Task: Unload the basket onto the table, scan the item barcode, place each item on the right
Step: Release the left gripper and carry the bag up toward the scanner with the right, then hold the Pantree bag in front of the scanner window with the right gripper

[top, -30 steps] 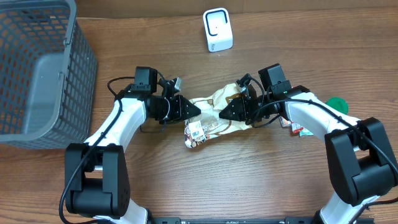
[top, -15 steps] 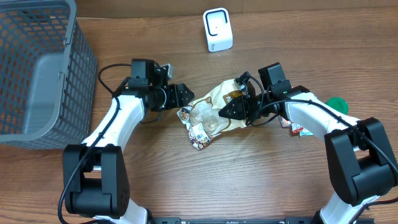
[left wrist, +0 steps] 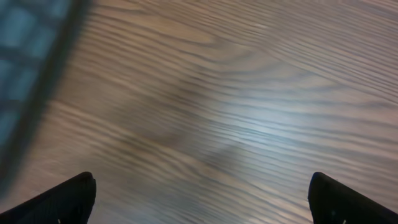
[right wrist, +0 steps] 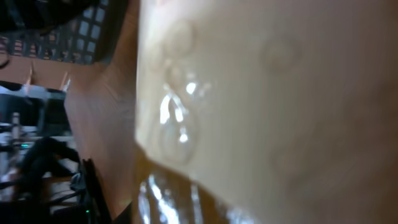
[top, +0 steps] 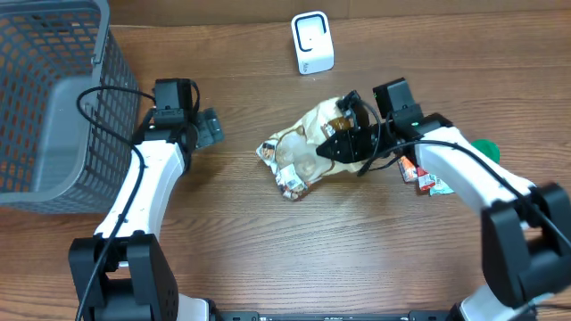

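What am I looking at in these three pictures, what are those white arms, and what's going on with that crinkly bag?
This is a robot with two white arms working at a wooden table. Each arm ends in a two-finger end effector, its "hand". The wide picture comes from a camera fixed above the table. The other two come from small cameras mounted on the wrists.

On the table are a grey basket, a white box that is probably the barcode scanner, some small red packets and a green object partly hidden by the arm.

The right end effector is shut on the crinkly snack bag, which fills its wrist picture up close. The left end effector is open and holds nothing. Its blurry wrist picture shows only wood between its dark fingertips.
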